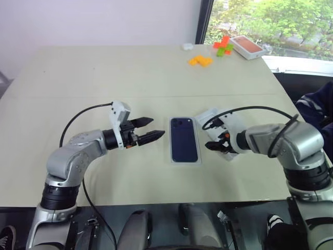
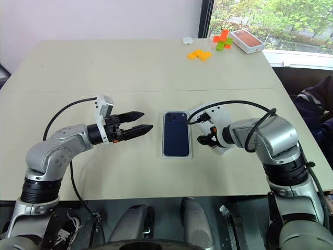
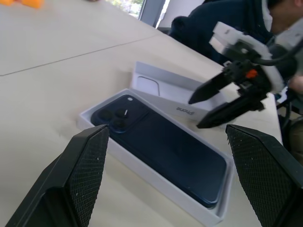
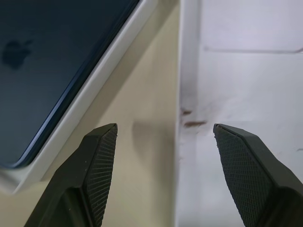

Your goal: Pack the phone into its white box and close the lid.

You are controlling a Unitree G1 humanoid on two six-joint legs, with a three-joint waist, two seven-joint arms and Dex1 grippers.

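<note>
Near the middle of the table (image 1: 78, 78), our left gripper (image 1: 149, 130) hovers with its two black fingers spread, pointing level toward the white box (image 1: 198, 156) and holding nothing. On the other side of that box, our right gripper (image 1: 217, 143) tilts downward with its fingers parted as well, and nothing sits between them. Below it we see the edge of the lid (image 4: 246, 71), which lies on the table just beside the box's right wall, its upward white side marked with a thin outline; whether a fingertip touches the lid we cannot quite tell from these angles. Between our two grippers the phone (image 1: 183, 139) already lies flat in the white box, dark back up, with its camera cluster at the far corner. Farther out, near the table's far edge, we see orange and green blocks (image 1: 213, 52) and an orange-red-topped box (image 1: 246, 47). A person's dark sleeve (image 1: 315, 107) shows at the right edge.
</note>
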